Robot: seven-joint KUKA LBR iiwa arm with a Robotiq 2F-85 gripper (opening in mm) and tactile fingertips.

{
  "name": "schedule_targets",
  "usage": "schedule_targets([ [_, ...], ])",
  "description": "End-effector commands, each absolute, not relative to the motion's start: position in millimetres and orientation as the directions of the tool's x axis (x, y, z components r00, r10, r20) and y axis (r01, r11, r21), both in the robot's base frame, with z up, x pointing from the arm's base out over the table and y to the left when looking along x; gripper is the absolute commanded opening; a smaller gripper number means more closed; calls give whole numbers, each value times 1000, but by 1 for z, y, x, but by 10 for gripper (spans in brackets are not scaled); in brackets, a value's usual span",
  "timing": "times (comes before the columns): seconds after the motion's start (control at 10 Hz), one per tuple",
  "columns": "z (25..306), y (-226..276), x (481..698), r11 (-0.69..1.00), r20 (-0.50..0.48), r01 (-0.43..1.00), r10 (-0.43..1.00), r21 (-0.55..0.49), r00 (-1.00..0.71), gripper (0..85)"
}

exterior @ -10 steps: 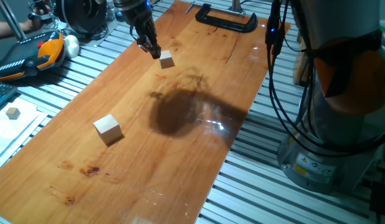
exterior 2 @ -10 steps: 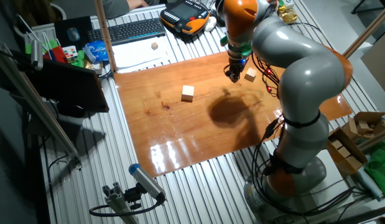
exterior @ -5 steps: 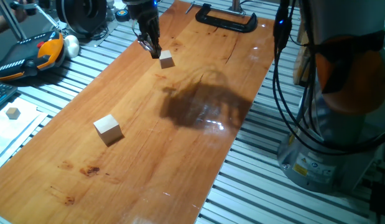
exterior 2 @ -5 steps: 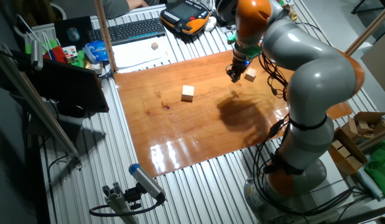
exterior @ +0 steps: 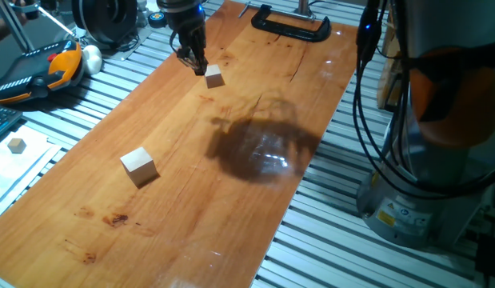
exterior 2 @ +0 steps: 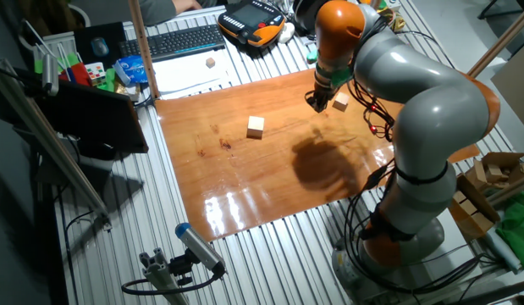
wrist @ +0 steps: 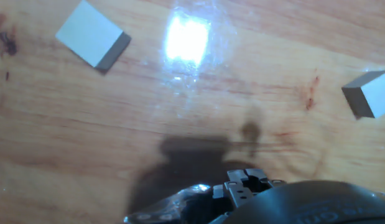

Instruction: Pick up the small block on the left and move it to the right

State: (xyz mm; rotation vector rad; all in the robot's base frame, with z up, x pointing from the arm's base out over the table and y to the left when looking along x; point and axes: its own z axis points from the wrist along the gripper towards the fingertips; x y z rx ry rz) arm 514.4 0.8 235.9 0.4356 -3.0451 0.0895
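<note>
The small block (exterior: 214, 78) (exterior 2: 339, 102) rests on the wooden board near its far end. My gripper (exterior: 197, 67) (exterior 2: 317, 103) hovers high above it, off to the side facing the larger wooden cube (exterior: 139, 166) (exterior 2: 256, 127), and has no hold on it. The dark fingers taper to a narrow tip, and their gap does not show. In the hand view only the dark hand body appears at the bottom. One pale block (wrist: 92, 42) lies at the top left and another (wrist: 369, 93) at the right edge. I cannot tell which is which.
A black clamp (exterior: 291, 24) grips the board's far edge. A tiny cube (exterior: 17, 145) (exterior 2: 211, 62) sits on white paper beside the board. An orange-and-black pendant (exterior: 39, 70), a keyboard (exterior 2: 181, 40) and cables crowd the slatted table around the board.
The arm's elbow swung and its shadow on the board slid sideways. The gripper turned slightly but stays high above the board. Neither block moved.
</note>
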Motion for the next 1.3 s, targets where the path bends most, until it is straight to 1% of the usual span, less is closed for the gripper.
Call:
schedule_targets([
  [0.0, 236, 1, 514, 955, 73, -293, -289, -53, -954, 7],
  [0.1, 236, 0, 515, 949, 63, -307, -302, -72, -951, 20],
  [0.3, 238, -11, 528, 942, 56, -324, -320, -85, -946, 130],
  [0.5, 236, -30, 552, 926, 69, -367, -362, -85, -930, 283],
  [0.6, 234, -39, 562, 923, 70, -376, -371, -84, -926, 327],
  [0.7, 231, -49, 570, 921, 73, -380, -375, -86, -924, 360],
  [0.9, 221, -66, 586, 911, 69, -405, -401, -70, -914, 383],
  [1.0, 216, -73, 590, 910, 71, -408, -404, -71, -912, 393],
  [1.2, 204, -84, 596, 906, 70, -418, -413, -71, -908, 470],
])
